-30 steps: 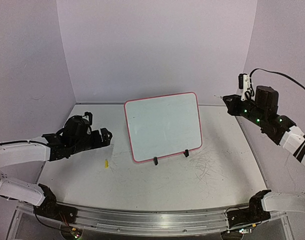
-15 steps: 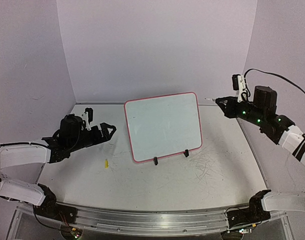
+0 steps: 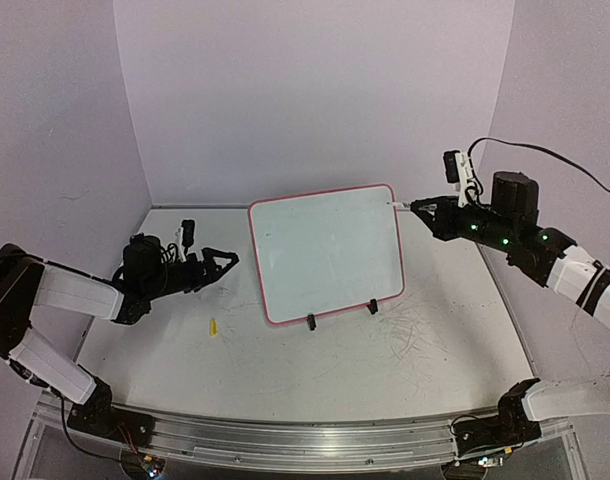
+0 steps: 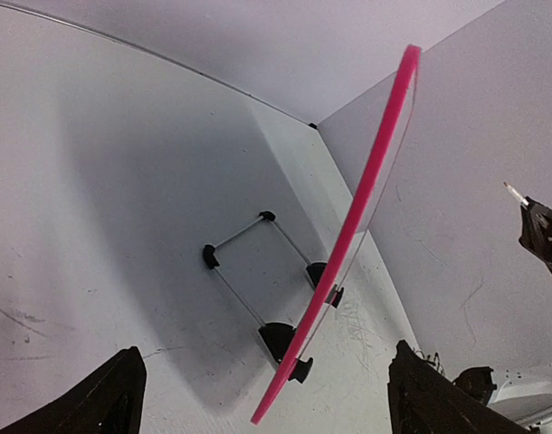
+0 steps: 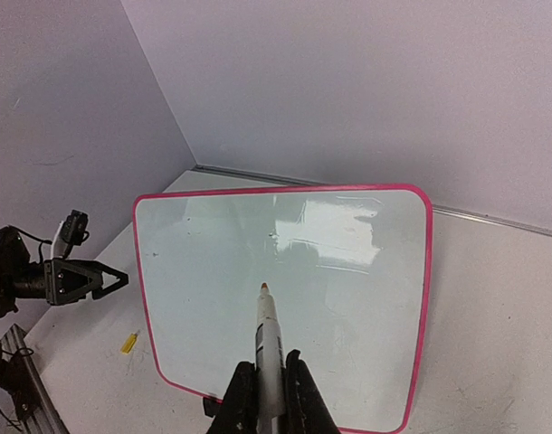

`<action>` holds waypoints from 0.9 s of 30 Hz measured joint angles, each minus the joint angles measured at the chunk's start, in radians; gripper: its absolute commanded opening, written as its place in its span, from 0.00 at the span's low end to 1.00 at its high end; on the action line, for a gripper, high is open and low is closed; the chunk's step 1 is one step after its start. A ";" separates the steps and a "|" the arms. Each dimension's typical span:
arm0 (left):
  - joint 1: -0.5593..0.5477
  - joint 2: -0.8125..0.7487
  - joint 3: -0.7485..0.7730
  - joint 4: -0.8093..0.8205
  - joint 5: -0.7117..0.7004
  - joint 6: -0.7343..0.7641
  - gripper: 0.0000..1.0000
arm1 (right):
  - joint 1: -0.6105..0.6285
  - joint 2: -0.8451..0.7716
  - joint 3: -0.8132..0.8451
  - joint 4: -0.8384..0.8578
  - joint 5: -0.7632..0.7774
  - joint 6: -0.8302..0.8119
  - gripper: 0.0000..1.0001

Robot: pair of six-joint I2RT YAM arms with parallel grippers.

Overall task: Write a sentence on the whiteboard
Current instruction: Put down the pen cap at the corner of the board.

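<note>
The whiteboard (image 3: 325,255) stands tilted on its black wire stand (image 4: 258,271) at mid-table. Its glossy face (image 5: 348,298) looks blank; no sentence is in view. My right gripper (image 3: 432,213) hovers by the board's upper right corner, shut on a white marker (image 5: 268,330). The marker's orange tip points at the board, and I cannot tell whether it touches. My left gripper (image 3: 225,262) is open with nothing in it, a little left of the board's left edge. In the left wrist view the pink rim (image 4: 366,194) shows edge-on between the spread fingers (image 4: 113,402).
A small yellow cap (image 3: 212,326) lies on the table in front of the left gripper, also seen as the yellow cap (image 5: 129,342) from the right wrist. Grey scribble marks (image 3: 420,335) cover the table at front right. Walls close in on three sides.
The left gripper has swung right toward the board's left edge. The right gripper has carried the marker left to the board's upper right corner.
</note>
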 measured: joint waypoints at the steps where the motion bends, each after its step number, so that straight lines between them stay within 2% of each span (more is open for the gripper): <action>1: -0.001 0.011 0.009 0.006 0.020 0.002 0.93 | 0.005 0.008 0.003 0.001 0.000 0.001 0.00; 5: -0.002 0.037 0.057 0.031 0.072 0.017 0.93 | 0.033 0.042 0.018 0.015 0.005 0.008 0.00; 10: -0.008 0.044 0.088 0.057 0.073 0.028 0.88 | 0.090 0.074 0.050 0.023 0.015 0.011 0.00; 18: -0.064 0.091 0.121 0.057 0.072 0.054 0.86 | 0.189 0.146 0.118 0.049 0.042 0.010 0.00; 27: -0.074 0.145 0.184 0.057 0.140 0.094 0.69 | 0.294 0.253 0.198 0.051 0.054 -0.009 0.00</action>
